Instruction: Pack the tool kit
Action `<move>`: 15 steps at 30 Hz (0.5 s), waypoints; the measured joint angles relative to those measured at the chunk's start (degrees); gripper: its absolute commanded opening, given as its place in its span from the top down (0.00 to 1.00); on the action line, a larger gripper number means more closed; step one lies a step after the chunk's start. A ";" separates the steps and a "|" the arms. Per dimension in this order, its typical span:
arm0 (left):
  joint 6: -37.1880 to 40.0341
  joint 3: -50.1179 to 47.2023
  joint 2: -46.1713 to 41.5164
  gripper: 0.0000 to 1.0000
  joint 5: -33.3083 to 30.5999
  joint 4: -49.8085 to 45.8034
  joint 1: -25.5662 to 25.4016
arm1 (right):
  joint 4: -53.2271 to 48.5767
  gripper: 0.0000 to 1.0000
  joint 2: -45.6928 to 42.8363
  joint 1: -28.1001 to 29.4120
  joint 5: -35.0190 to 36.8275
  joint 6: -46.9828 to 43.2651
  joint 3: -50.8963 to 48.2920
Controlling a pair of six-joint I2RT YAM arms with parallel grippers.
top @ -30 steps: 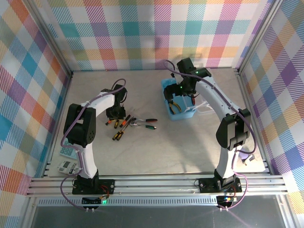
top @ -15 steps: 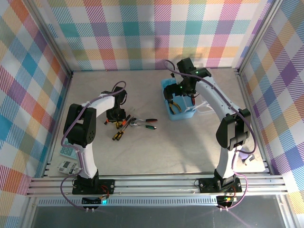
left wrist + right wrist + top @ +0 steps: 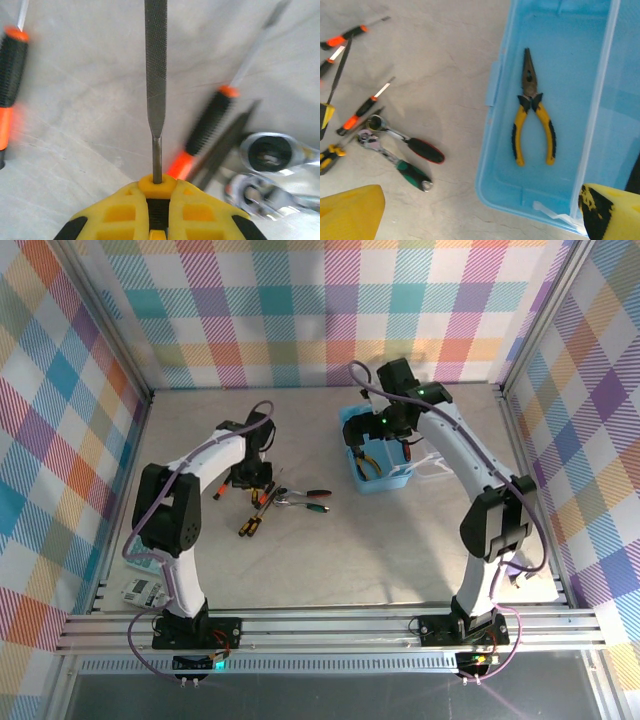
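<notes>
**Left arm takes up a file as tool kit packing goes on**

Seen from above, the light blue case [image 3: 385, 485] stands toward the back of the table [image 3: 400, 560] with the yellow-handled pliers [image 3: 368, 465] already inside. The right jaws hang over the case. Well to its left, the left jaws have in the past second closed among the loose tools and drawn slightly away from where they were.

At the left wrist, the jaws are clamped on the handle of a file [image 3: 155, 60], its blade pointing away. An orange-and-black screwdriver [image 3: 205, 132] and two wrench heads [image 3: 270, 152] lie on the table below.

At the right wrist, the jaws are spread wide and empty above the case's edge. The red-handled wrench [image 3: 415, 146] and a green-handled one [image 3: 402, 167] lie left of the case.

With the file in hand, its trip to the case looks to be next; screwdrivers and wrenches are yet to be packed.
</notes>
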 measured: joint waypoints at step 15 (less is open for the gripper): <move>-9.60 -0.70 -12.76 1.00 45.44 24.92 -1.55 | 17.40 0.10 -7.91 -2.05 -21.09 9.92 -9.84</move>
